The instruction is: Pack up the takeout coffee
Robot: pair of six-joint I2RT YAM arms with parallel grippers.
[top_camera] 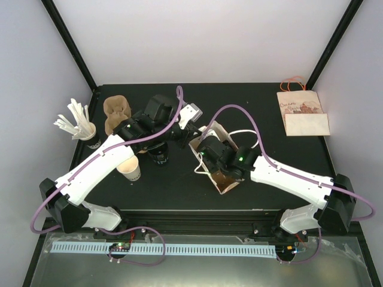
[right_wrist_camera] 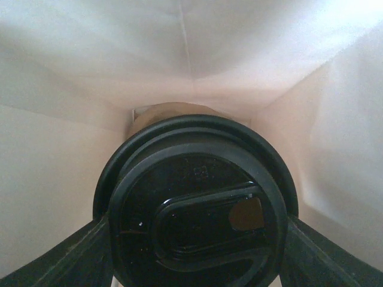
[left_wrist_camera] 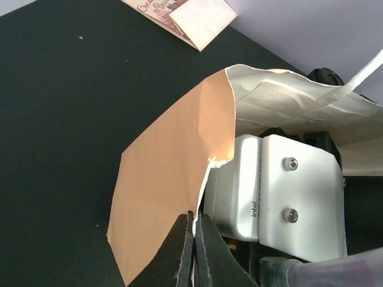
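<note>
A brown paper bag [top_camera: 226, 179] with a white inside stands upright mid-table, its mouth facing up. My left gripper [left_wrist_camera: 195, 220] is shut on the edge of the bag's rim [left_wrist_camera: 210, 170], holding the mouth up. My right gripper [right_wrist_camera: 194, 236] is deep inside the bag, and its fingers [right_wrist_camera: 57, 263] clamp both sides of a coffee cup with a black lid [right_wrist_camera: 197, 203]. White bag walls [right_wrist_camera: 179, 66] surround the cup. From above, the right wrist [top_camera: 222, 154] fills the bag's mouth and hides the cup.
A pale paper cup [top_camera: 129, 169] and a dark cup [top_camera: 160, 159] stand left of the bag under the left arm. A cup of white stirrers [top_camera: 81, 127] and a brown cup carrier [top_camera: 116, 111] sit back left. A flat printed bag [top_camera: 302, 112] lies back right.
</note>
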